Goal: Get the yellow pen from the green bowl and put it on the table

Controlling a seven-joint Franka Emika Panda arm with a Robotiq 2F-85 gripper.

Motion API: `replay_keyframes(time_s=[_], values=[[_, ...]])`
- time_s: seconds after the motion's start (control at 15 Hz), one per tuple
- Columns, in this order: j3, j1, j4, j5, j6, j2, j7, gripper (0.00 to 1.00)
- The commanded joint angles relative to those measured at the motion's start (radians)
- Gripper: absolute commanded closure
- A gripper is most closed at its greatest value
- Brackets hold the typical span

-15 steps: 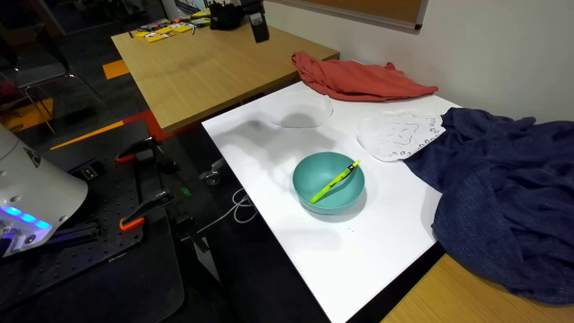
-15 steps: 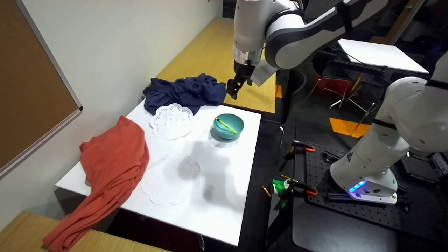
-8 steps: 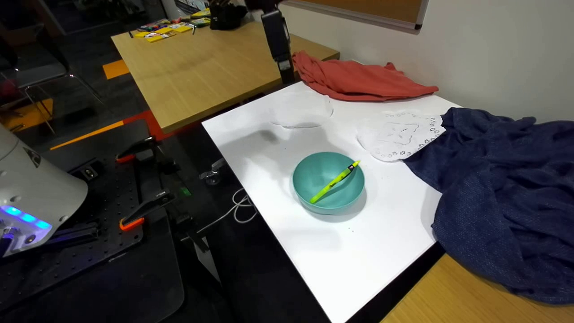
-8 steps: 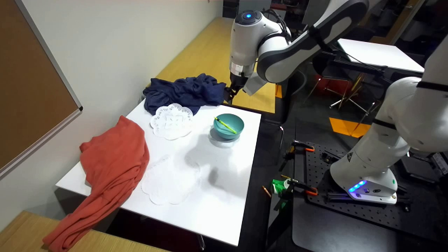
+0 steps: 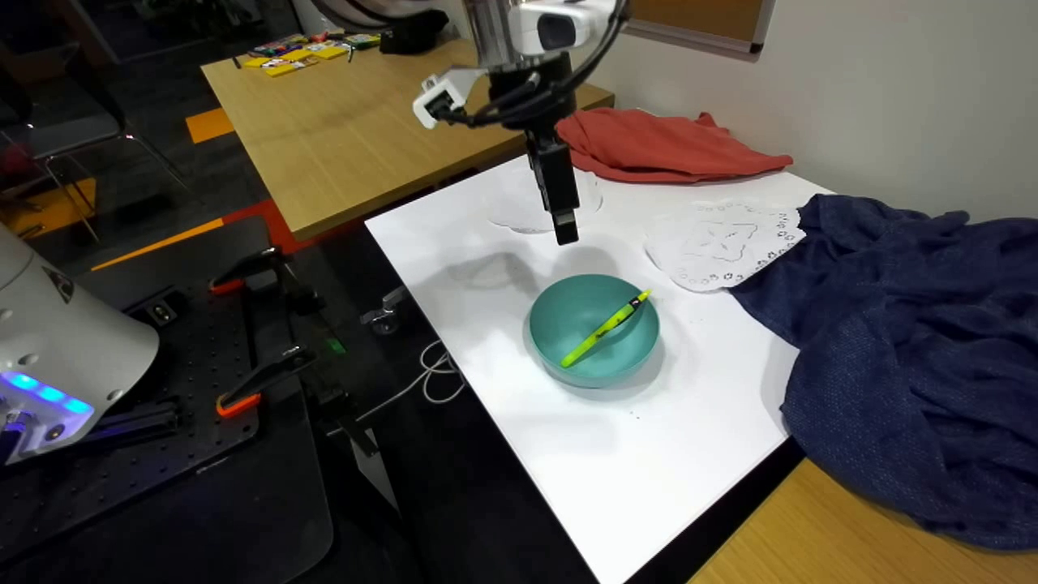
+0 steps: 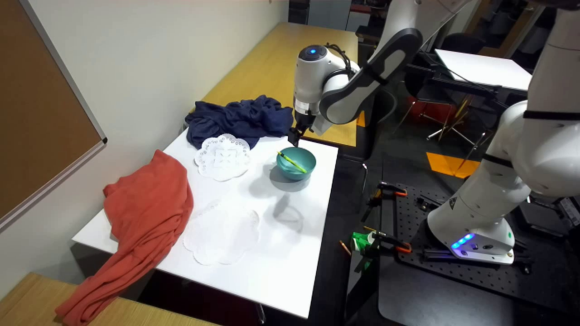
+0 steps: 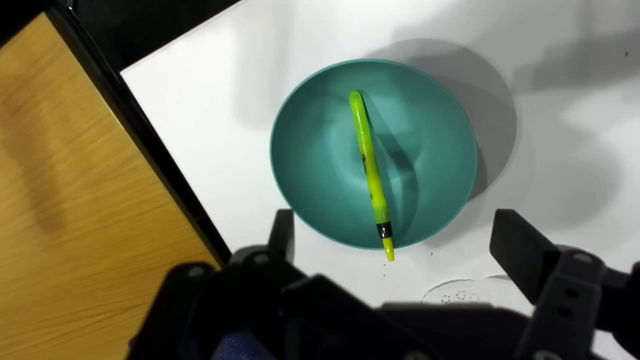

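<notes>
Aslant, the yellow pen (image 7: 372, 175) rests in the green bowl (image 7: 315, 150), claw (image 7: 394, 222) parted.

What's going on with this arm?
Its gripper hangs open near the green bowl, holding nothing. The yellow pen leans inside the bowl, one end poking past the rim; the bowl sits on the white table. Likely a pick: the pen isn't lifted out yet.
</notes>
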Motion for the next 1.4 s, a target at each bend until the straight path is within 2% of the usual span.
replay_keyframes(time_s=[0.0, 0.2, 0.67, 1.33], values=[[-0.007, -0.007, 0.086, 0.108, 0.052, 0.124, -0.176, 0.00], [0.002, -0.024, 0.153, 0.192, 0.048, 0.208, -0.305, 0.00], [0.022, -0.084, 0.279, 0.299, 0.019, 0.349, -0.488, 0.00], [0.043, -0.120, 0.387, 0.350, -0.009, 0.484, -0.544, 0.00]])
